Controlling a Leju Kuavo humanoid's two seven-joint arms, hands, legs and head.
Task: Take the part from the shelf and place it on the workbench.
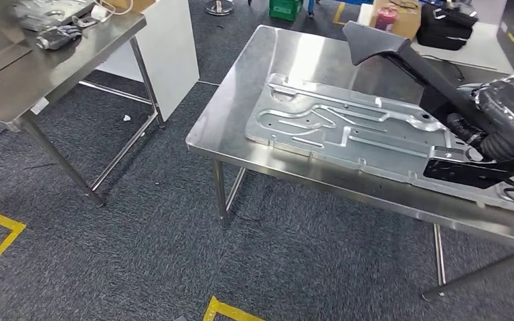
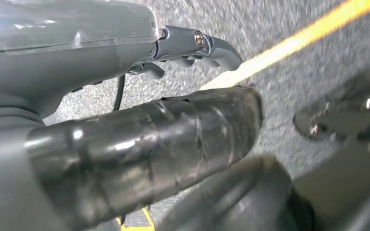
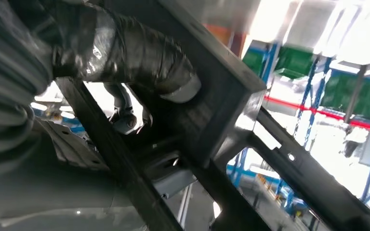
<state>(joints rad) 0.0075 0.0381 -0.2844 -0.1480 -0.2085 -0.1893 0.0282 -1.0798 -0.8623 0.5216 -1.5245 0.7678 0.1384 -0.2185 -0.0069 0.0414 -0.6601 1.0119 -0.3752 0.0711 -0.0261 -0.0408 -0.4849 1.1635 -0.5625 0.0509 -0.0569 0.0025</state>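
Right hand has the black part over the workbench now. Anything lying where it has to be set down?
Yes. A large stamped metal plate lies flat on the workbench right under the black part that the right hand holds. Bare tabletop shows left of and behind the plate.

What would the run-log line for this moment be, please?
right hand: holds black part over workbench | left hand: holds nothing | metal panel on workbench

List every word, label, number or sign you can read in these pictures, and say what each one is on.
No text can be read in any view.
Red container on the cardboard box: any label is too small and blurred to read.
Yellow floor tape: plain lines, no lettering.
Black part in the right hand, and the metal panel on the workbench: no markings visible.
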